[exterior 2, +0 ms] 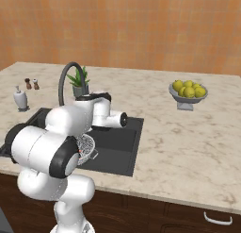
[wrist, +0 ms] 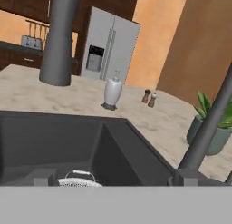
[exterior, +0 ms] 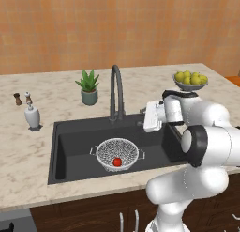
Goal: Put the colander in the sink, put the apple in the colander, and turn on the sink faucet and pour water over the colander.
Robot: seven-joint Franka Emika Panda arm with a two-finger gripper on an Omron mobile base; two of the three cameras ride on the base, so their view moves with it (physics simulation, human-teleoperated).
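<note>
The colander (exterior: 117, 152) sits on the floor of the dark sink (exterior: 70, 151), with the red apple (exterior: 117, 161) inside it. The faucet (exterior: 116, 90) stands behind the basin, its spout arched over it. My gripper (exterior: 143, 117) hovers over the sink's back right part, just right of the faucet's base and pointing left. In the hand view my gripper (wrist: 113, 177) is open, fingertips (wrist: 43, 177) wide apart with nothing between them. The faucet's stem (wrist: 208, 123) rises at the right, and a colander handle (wrist: 79, 177) peeks up below. Water is out of view.
A grey bowl of yellow-green fruit (exterior: 191, 81) stands on the counter at the back right. A potted plant (exterior: 89, 88) is left of the faucet. A soap dispenser (exterior: 32, 116) and two small shakers (exterior: 22, 98) are at the far left.
</note>
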